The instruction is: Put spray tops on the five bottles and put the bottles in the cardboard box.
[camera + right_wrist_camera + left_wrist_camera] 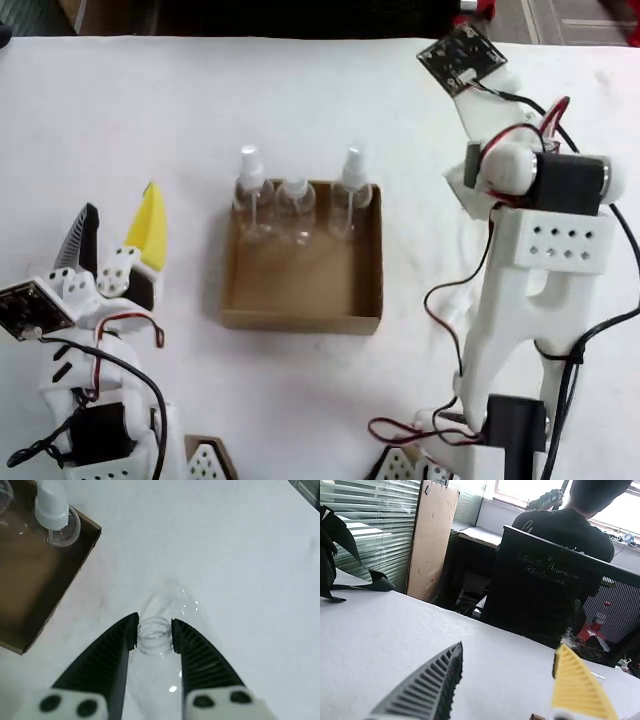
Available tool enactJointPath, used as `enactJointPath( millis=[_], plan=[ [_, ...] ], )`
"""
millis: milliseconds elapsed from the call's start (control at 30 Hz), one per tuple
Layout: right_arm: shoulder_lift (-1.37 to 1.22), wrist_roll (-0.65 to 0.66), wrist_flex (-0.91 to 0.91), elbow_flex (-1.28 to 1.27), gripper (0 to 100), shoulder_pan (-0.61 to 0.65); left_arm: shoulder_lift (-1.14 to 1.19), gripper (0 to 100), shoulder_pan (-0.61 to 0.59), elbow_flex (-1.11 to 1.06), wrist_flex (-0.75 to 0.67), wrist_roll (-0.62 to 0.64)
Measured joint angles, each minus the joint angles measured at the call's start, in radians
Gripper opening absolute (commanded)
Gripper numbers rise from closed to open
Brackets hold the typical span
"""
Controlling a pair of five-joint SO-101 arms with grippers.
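The cardboard box sits mid-table. Three clear bottles stand along its far wall: the left and right ones carry white spray tops, while the middle one is lower and its top is unclear. In the right wrist view, my right gripper is shut on the neck of an uncapped clear bottle standing on the white table just outside the box's corner, near a capped bottle. My left gripper rests open and holds nothing, left of the box; its black finger and yellow finger are spread.
The right arm's white body and cables stand over the table's right side. A black strap lies at the table's far edge in the left wrist view, with a black chair beyond it. The near half of the box floor is bare.
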State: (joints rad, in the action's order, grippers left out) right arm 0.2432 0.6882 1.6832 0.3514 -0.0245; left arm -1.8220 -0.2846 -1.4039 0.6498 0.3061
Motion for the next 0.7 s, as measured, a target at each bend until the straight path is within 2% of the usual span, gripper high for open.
enactJointPath(
  millis=[233, 367, 467, 567, 700],
  plan=[
    [0.049, -0.118, 0.002, 0.005, 1.6, 0.157, 0.000, 27, 0.000, 0.097, 0.120, 0.000],
    [0.141, -0.170, 0.002, 0.106, 1.6, 0.250, -0.006, 28, 0.000, 0.181, 0.221, 0.000],
    [0.203, -0.218, 0.002, 0.183, 1.6, 0.322, -0.008, 28, 0.006, 0.264, 0.321, -0.063],
    [0.221, -0.258, 0.002, 0.203, 1.6, 0.399, -0.011, 28, 0.087, 0.341, 0.414, -0.164],
    [0.215, -0.319, -0.018, 0.207, 1.6, 0.474, -0.011, 28, 0.190, 0.368, 0.466, -0.215]
  ],
)
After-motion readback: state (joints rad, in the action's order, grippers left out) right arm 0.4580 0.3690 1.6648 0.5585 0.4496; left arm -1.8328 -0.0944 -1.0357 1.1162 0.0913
